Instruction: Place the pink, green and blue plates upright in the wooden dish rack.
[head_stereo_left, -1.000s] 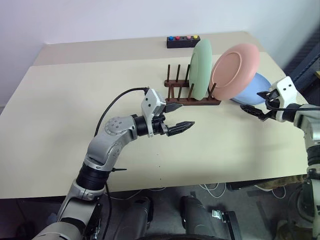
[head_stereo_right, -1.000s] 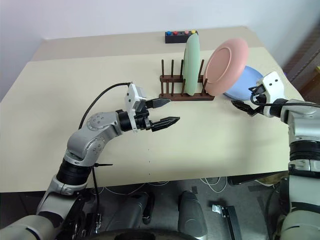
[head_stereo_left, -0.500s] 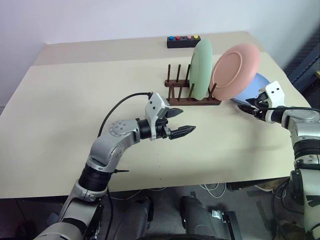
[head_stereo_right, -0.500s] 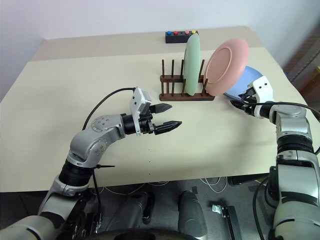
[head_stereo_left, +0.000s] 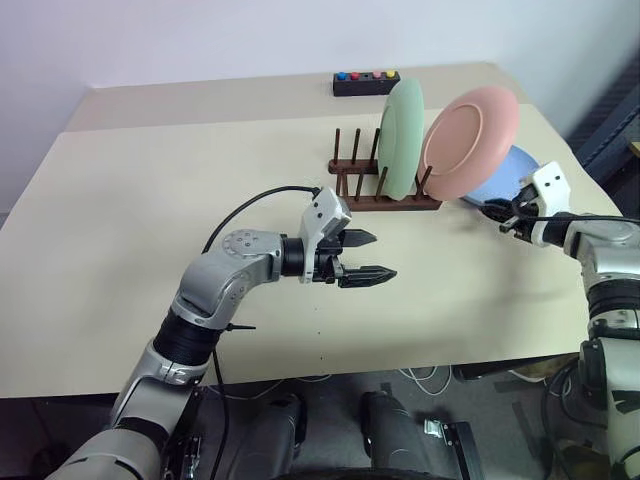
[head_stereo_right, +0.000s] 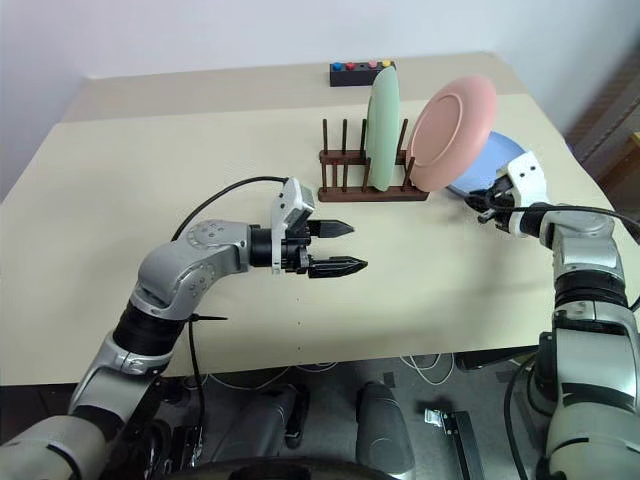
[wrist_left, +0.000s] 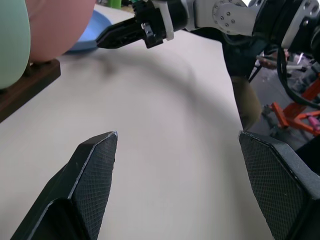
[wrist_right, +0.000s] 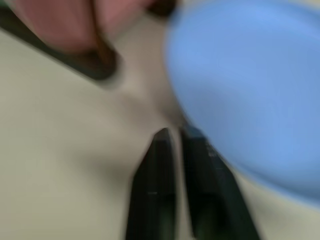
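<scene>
R gripper (head_stereo_right: 487, 207) slid in, fingers nearly closed at matte round blue plate (head_stereo_left: 505, 178) rim; L gripper (head_stereo_left: 372, 255) wide, empty.

Green plate (head_stereo_left: 403, 138), pink plate (head_stereo_left: 470, 142) upright in wooden rack (head_stereo_left: 384, 190); blue plate (head_stereo_left: 505, 178) flat beside.
</scene>
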